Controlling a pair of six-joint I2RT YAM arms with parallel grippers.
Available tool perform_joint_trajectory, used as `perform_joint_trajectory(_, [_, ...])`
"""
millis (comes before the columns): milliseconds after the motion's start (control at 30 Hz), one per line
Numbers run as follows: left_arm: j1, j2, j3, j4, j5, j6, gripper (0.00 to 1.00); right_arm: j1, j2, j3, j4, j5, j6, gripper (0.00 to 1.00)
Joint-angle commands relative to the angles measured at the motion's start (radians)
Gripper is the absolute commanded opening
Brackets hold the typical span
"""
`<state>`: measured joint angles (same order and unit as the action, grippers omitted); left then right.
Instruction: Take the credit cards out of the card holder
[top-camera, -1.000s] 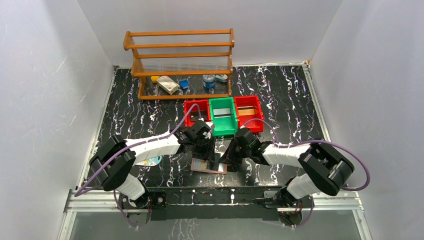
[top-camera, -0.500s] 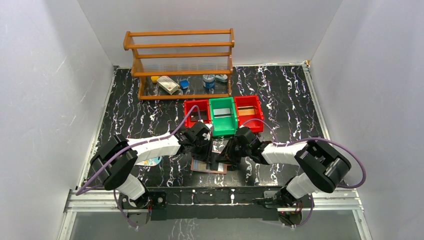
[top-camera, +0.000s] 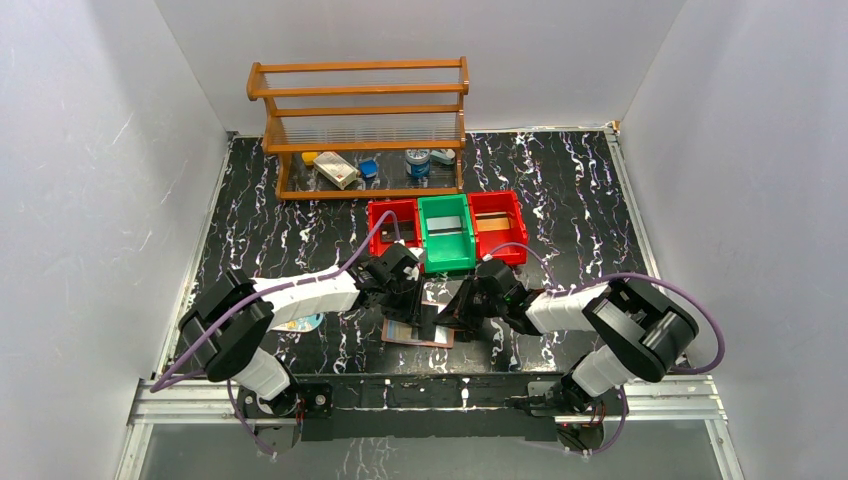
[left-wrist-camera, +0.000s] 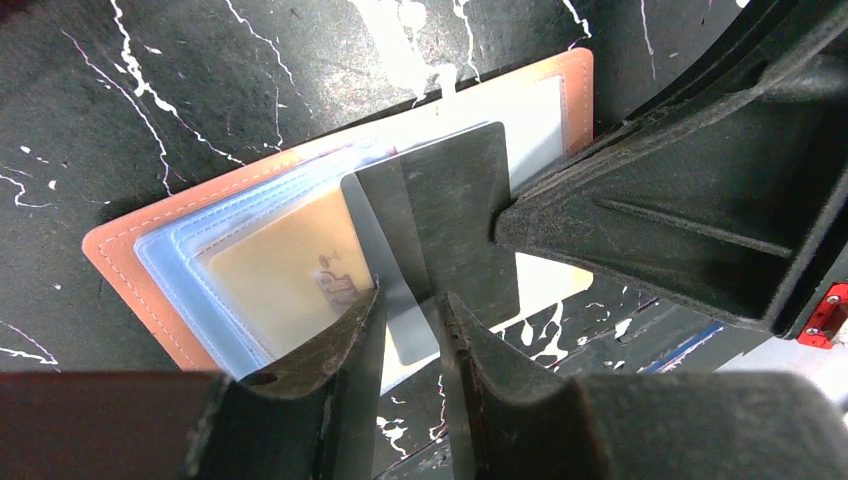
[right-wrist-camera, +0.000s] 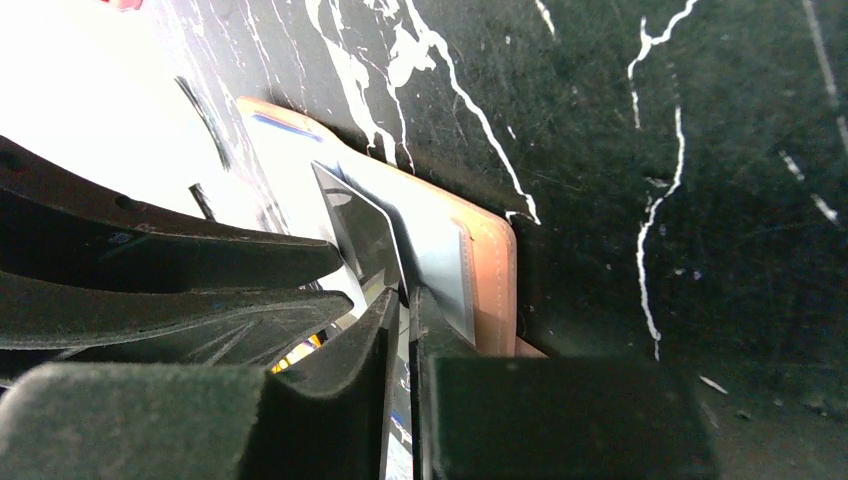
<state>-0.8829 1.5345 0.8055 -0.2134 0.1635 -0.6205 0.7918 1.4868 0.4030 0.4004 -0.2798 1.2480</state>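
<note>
– Right tool (right-wrist-camera: 405, 293) looked clamped on the grey card (left-wrist-camera: 440, 210): its 2 fingers stood almost together, with the card's thin edge in the slit between them.
– And the left tool (left-wrist-camera: 410, 298)?
– Its fingers sat narrowly apart, 1 on each side of the card's lower corner. I couldn't tell whether they were biting it or only bracketing it.
– Where was the holder (left-wrist-camera: 130, 255)?
– It lay open and flat on the worktop (left-wrist-camera: 150, 80), under the 2 tools. The grey card was tilted up off it, though its lower end was hidden behind the left fingers. A tan card (left-wrist-camera: 270, 270) lay inside the clear pocket beside it.
– So how would the step have been done well?
– My judgement was that only 1 tool should pull. With both on 1 thin card, any disagreement could have bent it or flicked it free. I'd have drawn it out along the pocket's opening, in the card's own plane and slowly, so the holder wasn't dragged.
– And the holder itself?
– I saw nothing pinning it. The left tool would probably have served better pressing the leather down while the right slid the card out.
– Then?
– Set the grey card on bare worktop, well apart from the holder, and go for the tan card.
</note>
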Motion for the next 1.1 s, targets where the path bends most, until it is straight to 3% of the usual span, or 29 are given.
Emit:
perform_joint_trajectory(0, [-0.008,0.005,-0.041,-0.047,0.005,-0.002,0.25,0.014,0.003,-0.012,0.155,-0.024,0.025,0.21])
perform_joint_trajectory(200, [-0.007,0.001,-0.040,-0.044,0.008,-0.004,0.24,0.015,0.026,-0.014,0.117,0.001,0.025,0.34])
perform_joint_trajectory(333, [-0.007,0.000,-0.041,-0.043,0.011,-0.006,0.23,0.017,0.032,-0.009,0.075,0.020,0.003,0.35])
perform_joint_trajectory(733, [-0.007,-0.012,-0.047,-0.034,0.015,-0.014,0.23,0.017,0.023,-0.020,0.296,-0.062,-0.023,0.22])
perform_joint_trajectory(1067, [-0.008,-0.045,-0.048,-0.063,-0.032,-0.016,0.26,0.015,-0.131,-0.023,-0.040,0.120,-0.045,0.06])
